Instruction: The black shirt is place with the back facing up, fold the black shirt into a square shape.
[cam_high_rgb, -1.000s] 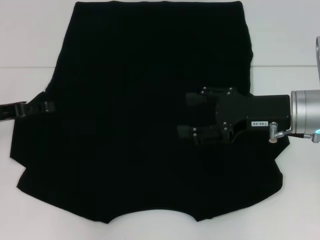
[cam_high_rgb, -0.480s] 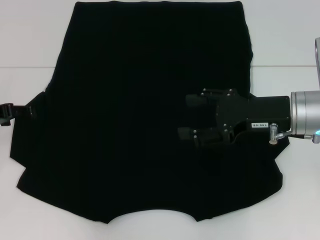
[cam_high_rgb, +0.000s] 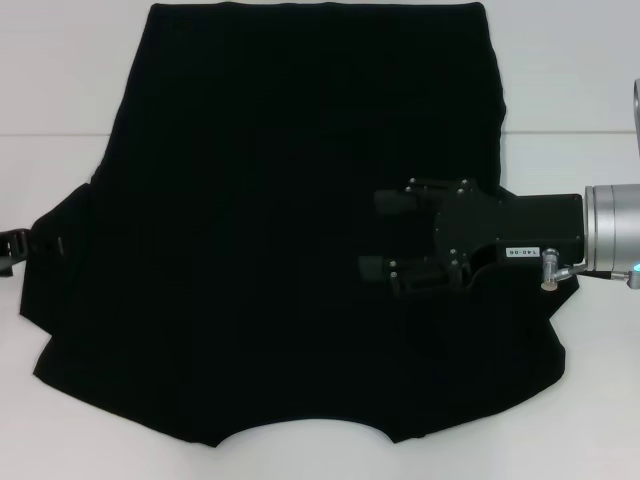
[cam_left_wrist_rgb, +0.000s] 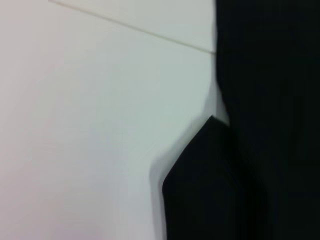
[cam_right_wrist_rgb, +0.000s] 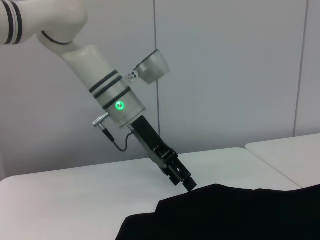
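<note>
here the black shirt (cam_high_rgb: 290, 230) lies spread flat over the white table (cam_high_rgb: 60, 90), covering most of it, with its straight hem at the far edge and its curved neckline (cam_high_rgb: 300, 432) at the near edge, closest to the robot. both short sleeves spread out sideways near the neckline end, one toward the robot's left and one toward its right. the right gripper (cam_high_rgb: 385, 235) reaches in from the right side of the head view and hovers over the shirt's right half, its body level and pointing toward the middle of the cloth; its two fingers (cam_high_rgb: 392, 203) stand well apart with nothing between them, and whether the tips touch the fabric cannot be told. the left gripper (cam_high_rgb: 12, 244) sits at the far left edge of the head view, right at the tip of the left sleeve, with only a small part of it showing. the right wrist view sees that same left gripper (cam_right_wrist_rgb: 182, 179) from across the table, on its white arm (cam_right_wrist_rgb: 105, 95) with a green light, angled down with its tip at the raised edge of the shirt (cam_right_wrist_rgb: 225, 212); whether its fingers are parted or closed on the cloth i cannot tell. the left wrist view shows only the sleeve corner (cam_left_wrist_rgb: 200, 185) lying on the white table (cam_left_wrist_rgb: 90, 125) beside the shirt's body.
</note>
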